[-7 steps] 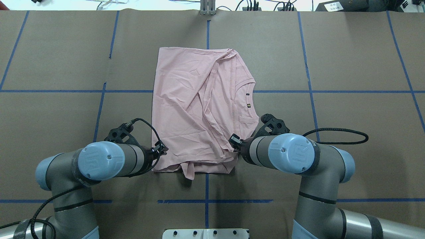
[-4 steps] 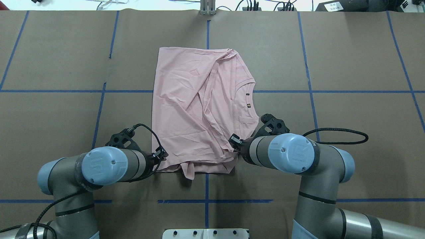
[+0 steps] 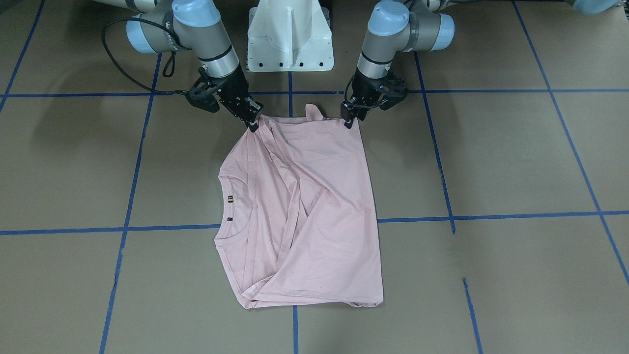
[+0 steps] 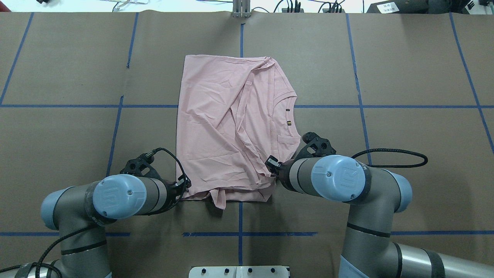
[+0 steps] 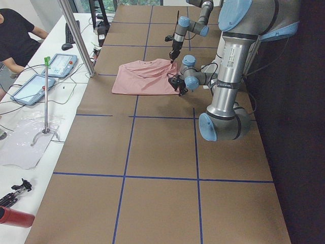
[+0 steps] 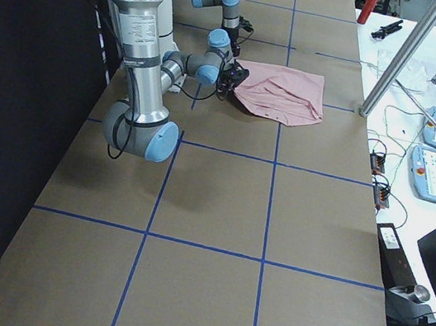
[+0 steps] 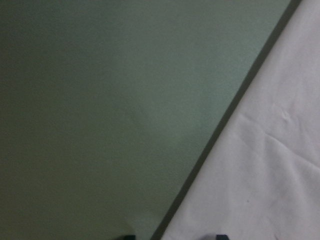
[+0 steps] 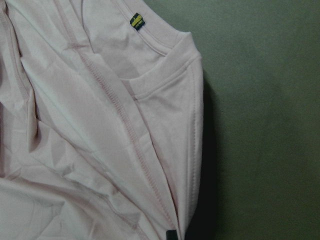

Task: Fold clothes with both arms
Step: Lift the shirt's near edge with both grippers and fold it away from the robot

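**Hazards.** The left claw [image 4: 188,181] is open. In the left wrist view its two tips are seen apart, with the edge of the T-shirt [image 4: 227,127] running between them and mostly fabric beneath. If the claw is closed in this position, only a thin margin or a single layer is likely to be caught, and the corner could slip free on lifting. The garment is already folded into several loose layers. An uneven lift by the two claws could therefore drag the stack askew or open the folds. A strip of fabric [image 4: 219,200] protrudes at the 6 o'clock hem and may be left trailing.

**Location.** The T-shirt lies flat at the middle of the tabletop. In the overhead view its neckline [image 4: 295,116] is turned to 3 o'clock.

**Pose.** The left arm [image 4: 119,195] enters from 7 o'clock with its wrist held low, and its claw is placed at the 7 o'clock corner. The right arm [image 4: 335,177] enters from 5 o'clock. The right claw [image 4: 272,166] is angled down onto the 5 o'clock corner and appears closed on a bunched fold.
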### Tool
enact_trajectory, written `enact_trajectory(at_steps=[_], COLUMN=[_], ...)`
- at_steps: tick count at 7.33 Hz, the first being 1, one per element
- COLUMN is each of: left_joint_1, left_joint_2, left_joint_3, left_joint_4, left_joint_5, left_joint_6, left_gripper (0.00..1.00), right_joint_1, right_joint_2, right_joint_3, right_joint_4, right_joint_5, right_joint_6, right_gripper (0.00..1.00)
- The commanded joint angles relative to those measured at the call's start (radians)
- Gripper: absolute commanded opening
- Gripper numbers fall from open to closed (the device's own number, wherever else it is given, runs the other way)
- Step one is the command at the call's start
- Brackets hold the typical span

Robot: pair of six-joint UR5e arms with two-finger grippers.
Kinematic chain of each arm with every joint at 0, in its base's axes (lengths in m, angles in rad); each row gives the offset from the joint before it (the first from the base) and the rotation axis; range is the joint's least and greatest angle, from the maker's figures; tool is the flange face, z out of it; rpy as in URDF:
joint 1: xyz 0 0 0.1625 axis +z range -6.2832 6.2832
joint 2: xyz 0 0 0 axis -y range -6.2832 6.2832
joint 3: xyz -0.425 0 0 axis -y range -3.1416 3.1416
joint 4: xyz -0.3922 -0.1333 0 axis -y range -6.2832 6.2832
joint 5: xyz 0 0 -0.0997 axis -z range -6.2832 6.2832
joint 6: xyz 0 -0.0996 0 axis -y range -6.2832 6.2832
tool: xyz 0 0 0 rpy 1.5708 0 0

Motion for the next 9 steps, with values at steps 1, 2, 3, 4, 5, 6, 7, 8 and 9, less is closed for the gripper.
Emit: enact_trajectory(at_steps=[1, 2, 3, 4, 5, 6, 7, 8, 9], left_joint_1=[0.002, 0.003, 0.003, 0.003, 0.025, 0.037, 0.013, -0.100, -0.189], left_joint_2=[-0.001, -0.002, -0.004, 0.001, 0.001, -0.016, -0.077, -0.140, -0.180], left_joint_3=[-0.009, -0.009, -0.026, -0.099, -0.241, -0.400, -0.383, -0.274, -0.169], left_joint_4=[-0.002, -0.002, 0.000, 0.023, 0.146, 0.284, 0.332, 0.319, 0.279], left_joint_5=[-0.005, -0.006, -0.006, -0.006, -0.011, -0.047, -0.048, -0.052, -0.057], left_joint_6=[-0.020, -0.020, -0.020, -0.023, -0.059, -0.070, -0.046, 0.065, 0.142], left_gripper=[0.00, 0.00, 0.00, 0.00, 0.00, 0.00, 0.00, 0.00, 0.00], right_joint_1=[0.000, 0.000, 0.000, 0.000, -0.039, -0.038, 0.022, 0.134, 0.209], right_joint_2=[-0.001, -0.001, -0.004, -0.014, -0.112, -0.189, -0.173, -0.015, 0.126], right_joint_3=[0.005, 0.005, 0.005, 0.033, 0.162, 0.339, 0.343, 0.171, 0.009], right_joint_4=[0.000, 0.000, 0.000, 0.000, 0.000, -0.001, -0.009, -0.062, -0.105], right_joint_5=[0.000, 0.000, 0.000, -0.001, -0.003, -0.014, -0.006, 0.002, 0.026], right_joint_6=[0.000, 0.000, 0.000, 0.003, 0.076, 0.133, 0.127, 0.085, 0.030], right_gripper=[0.00, 0.00, 0.00, 0.00, 0.00, 0.00, 0.00, 0.00, 0.00])
